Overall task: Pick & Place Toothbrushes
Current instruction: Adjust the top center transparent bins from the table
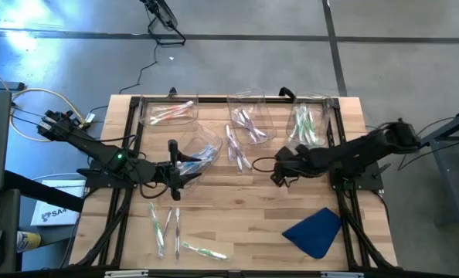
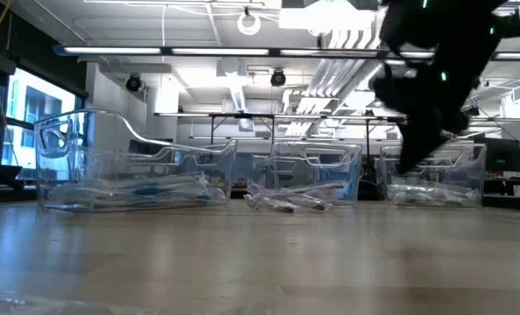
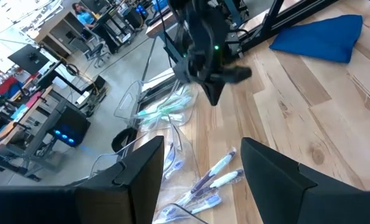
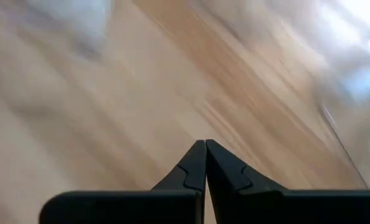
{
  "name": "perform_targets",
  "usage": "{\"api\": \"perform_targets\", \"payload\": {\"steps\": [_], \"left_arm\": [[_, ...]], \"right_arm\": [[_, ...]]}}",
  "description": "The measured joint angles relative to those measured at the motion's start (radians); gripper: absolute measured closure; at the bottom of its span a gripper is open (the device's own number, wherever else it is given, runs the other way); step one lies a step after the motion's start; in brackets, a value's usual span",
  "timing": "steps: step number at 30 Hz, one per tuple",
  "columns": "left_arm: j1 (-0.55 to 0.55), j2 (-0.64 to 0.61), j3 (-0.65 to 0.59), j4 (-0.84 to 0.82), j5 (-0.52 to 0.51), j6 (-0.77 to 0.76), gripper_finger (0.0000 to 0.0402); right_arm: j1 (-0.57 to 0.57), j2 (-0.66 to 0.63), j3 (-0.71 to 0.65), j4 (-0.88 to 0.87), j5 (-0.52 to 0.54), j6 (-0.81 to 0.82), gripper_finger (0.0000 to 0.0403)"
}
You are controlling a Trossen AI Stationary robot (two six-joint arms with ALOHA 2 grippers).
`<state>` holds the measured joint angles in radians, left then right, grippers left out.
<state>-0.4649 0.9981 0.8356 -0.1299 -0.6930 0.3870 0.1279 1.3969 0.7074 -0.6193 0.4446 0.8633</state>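
the left gripper (image 1: 173,171) hangs over the wooden table (image 1: 245,201) with its two dark fingers (image 3: 138,180) spread apart and nothing between them. just beside it sits a clear plastic bin (image 1: 200,148) holding blue-accented toothbrushes (image 1: 202,158). three more clear bins stand past it along the table's far edge: one with pink-accented brushes (image 1: 170,112), one with purple-accented brushes (image 1: 249,123), and one with green-accented brushes (image 1: 305,123). that makes four bins in the high view; the low view shows only three clearly.

the right gripper (image 1: 277,174) is clenched tight, its fingers (image 4: 205,168) pressed together on nothing, over bare wood. between the two grippers lie about three loose whitish toothbrushes with purple accents (image 1: 236,150), near the purple bin.

on the near side of the left gripper lie roughly four loose slim brushes with green and pink accents (image 1: 168,224); the exact count is hard to tell. one folded blue cloth (image 1: 314,230) lies on the near side of the right gripper, well apart from it.
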Motion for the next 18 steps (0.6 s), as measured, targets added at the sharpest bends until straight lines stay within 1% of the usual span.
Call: {"api": "perform_targets", "payload": {"steps": [5, 8, 10, 12, 14, 18], "left_arm": [[0.0, 0.0, 0.0, 0.002, 0.0, 0.0, 0.0195], [0.0, 0.0, 0.0, 0.001, 0.001, -0.004, 0.0195], [0.0, 0.0, 0.0, 0.001, 0.001, -0.009, 0.0195], [0.0, 0.0, 0.0, 0.0, 0.002, -0.018, 0.0195], [0.0, 0.0, 0.0, 0.0, 0.002, -0.022, 0.0195], [0.0, 0.0, 0.0, 0.0, 0.002, -0.022, 0.0195]], "right_arm": [[0.024, -0.094, 0.0, 0.23, 0.046, -0.195, 0.0399], [-0.006, -0.109, 0.0, 0.33, 0.008, -0.298, 0.0399], [-0.042, -0.094, 0.0, 0.376, -0.045, -0.343, 0.0399], [-0.077, -0.063, 0.0, 0.411, -0.07, -0.37, 0.0399], [-0.106, -0.033, 0.0, 0.446, -0.067, -0.384, 0.0399], [-0.148, 0.009, 0.0, 0.536, -0.019, -0.422, 0.0399]]}}
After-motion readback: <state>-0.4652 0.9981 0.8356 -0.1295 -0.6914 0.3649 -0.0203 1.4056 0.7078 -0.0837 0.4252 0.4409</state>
